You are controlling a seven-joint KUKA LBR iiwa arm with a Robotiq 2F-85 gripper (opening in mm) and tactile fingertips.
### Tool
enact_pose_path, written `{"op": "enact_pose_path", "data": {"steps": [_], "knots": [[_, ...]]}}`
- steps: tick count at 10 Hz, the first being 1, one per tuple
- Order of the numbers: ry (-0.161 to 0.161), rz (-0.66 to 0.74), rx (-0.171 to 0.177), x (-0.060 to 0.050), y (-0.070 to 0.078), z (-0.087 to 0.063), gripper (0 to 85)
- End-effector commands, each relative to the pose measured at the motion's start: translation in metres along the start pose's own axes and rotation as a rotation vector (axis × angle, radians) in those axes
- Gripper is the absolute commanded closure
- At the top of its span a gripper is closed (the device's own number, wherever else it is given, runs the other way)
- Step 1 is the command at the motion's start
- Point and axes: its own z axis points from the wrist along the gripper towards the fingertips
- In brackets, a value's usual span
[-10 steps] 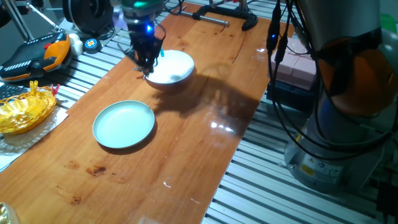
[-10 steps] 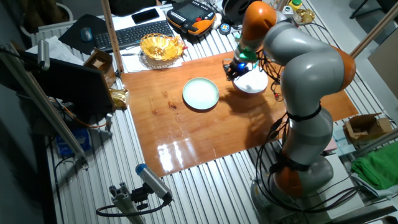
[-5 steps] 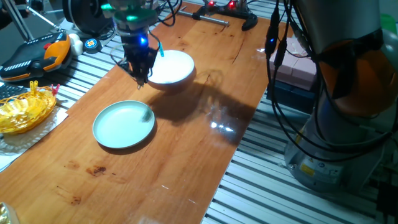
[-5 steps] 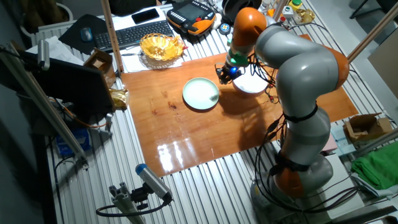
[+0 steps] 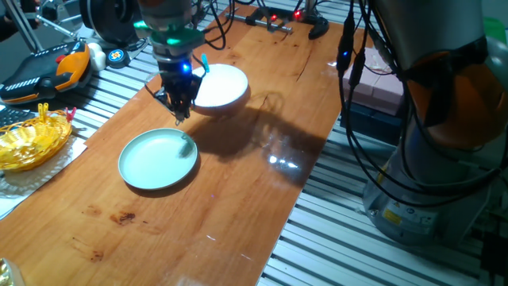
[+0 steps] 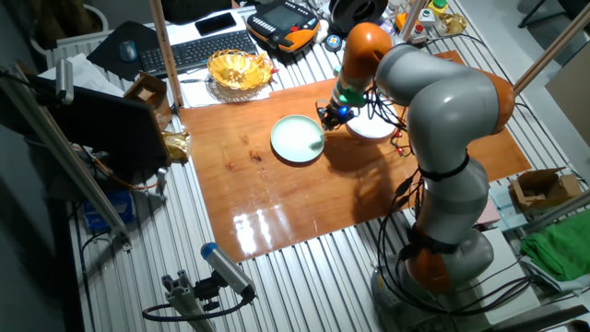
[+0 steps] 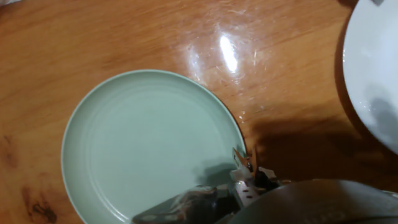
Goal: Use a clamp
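Note:
My gripper (image 5: 180, 111) hangs a hand's width above the table between the white bowl (image 5: 220, 86) and the pale green plate (image 5: 157, 160), at the plate's far right rim. Its jaws are shut on the clamp (image 7: 243, 164), a tiny dark grey metal clip that sticks out from the fingertips over the plate's edge (image 7: 239, 134). In the other fixed view the gripper (image 6: 330, 114) sits between the green plate (image 6: 297, 138) and the white bowl (image 6: 373, 125). The bowl's rim (image 7: 373, 68) shows at the right of the hand view.
A short teal stick (image 5: 204, 65) leans at the bowl. A large black bar clamp with a steel rod (image 5: 278, 21) lies at the table's far end. A yellow wire basket (image 5: 28, 139) and an orange-black device (image 5: 48, 67) sit off the table's left edge.
The gripper has moved from the white bowl's edge toward the green plate, carrying the small clamp. The bowl and plate have not moved.

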Motion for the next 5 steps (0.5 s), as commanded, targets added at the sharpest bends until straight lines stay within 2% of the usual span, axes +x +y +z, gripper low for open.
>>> {"op": "enact_pose_path", "data": {"steps": [1, 3, 5], "knots": [[-0.002, -0.005, -0.004, 0.001, 0.0, 0.005, 84.3], [-0.01, -0.014, -0.011, 0.002, -0.001, 0.014, 84.3], [-0.004, -0.014, -0.016, 0.002, -0.002, 0.017, 84.3]]}}
